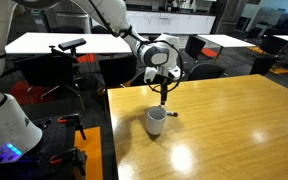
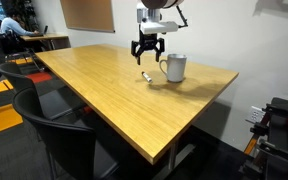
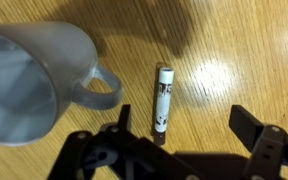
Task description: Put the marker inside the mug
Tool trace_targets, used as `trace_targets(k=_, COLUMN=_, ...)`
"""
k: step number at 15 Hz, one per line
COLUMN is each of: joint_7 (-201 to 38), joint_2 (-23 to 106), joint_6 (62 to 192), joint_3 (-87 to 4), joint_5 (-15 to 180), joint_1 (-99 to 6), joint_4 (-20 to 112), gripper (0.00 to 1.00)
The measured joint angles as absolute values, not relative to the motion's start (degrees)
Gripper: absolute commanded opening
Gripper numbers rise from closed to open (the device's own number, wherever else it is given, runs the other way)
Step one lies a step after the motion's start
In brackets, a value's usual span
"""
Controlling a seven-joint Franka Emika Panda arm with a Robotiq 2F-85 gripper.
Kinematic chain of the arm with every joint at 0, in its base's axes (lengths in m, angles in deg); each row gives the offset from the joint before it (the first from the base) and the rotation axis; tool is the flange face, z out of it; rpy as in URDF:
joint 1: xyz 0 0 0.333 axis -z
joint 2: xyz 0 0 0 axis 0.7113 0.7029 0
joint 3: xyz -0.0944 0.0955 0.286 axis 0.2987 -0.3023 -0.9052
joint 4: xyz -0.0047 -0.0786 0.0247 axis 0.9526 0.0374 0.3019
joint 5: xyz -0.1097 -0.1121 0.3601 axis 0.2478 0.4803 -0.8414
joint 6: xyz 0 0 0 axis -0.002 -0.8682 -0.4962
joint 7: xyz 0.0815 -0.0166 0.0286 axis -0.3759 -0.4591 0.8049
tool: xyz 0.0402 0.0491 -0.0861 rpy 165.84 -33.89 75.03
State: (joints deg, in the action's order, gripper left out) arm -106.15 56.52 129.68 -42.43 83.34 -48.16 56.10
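the step in hand looks like the approach to the pick: nothing is grasped yet and the marker (image 3: 162, 100) lies flat on the wooden table (image 2: 104, 95), not in the mug (image 3: 24, 90). the robotiq gripper (image 3: 181, 118) hangs above the table with its jaws spread wide and empty. in the wrist view the marker sits below and between the jaws, nearer the finger on the mug's side, its barrel running across the closing line. the white mug stands upright off to that same side, its handle turned toward the marker, close to it but apart. in an exterior view the gripper (image 2: 147, 50) hovers just over the marker (image 2: 144, 77). the next move probably calls for a small shift toward the mug's side to centre the barrel, a straight descent, and then closing without nudging the mug's handle.
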Motion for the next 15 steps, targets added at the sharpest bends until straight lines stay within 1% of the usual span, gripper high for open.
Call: trace_targets(k=15, joint_7=-102.8, joint_2=70.9, joint_6=129.0, joint_3=-42.3, joint_5=73.9, joint_1=-45.0, joint_4=39.4, gripper=1.00)
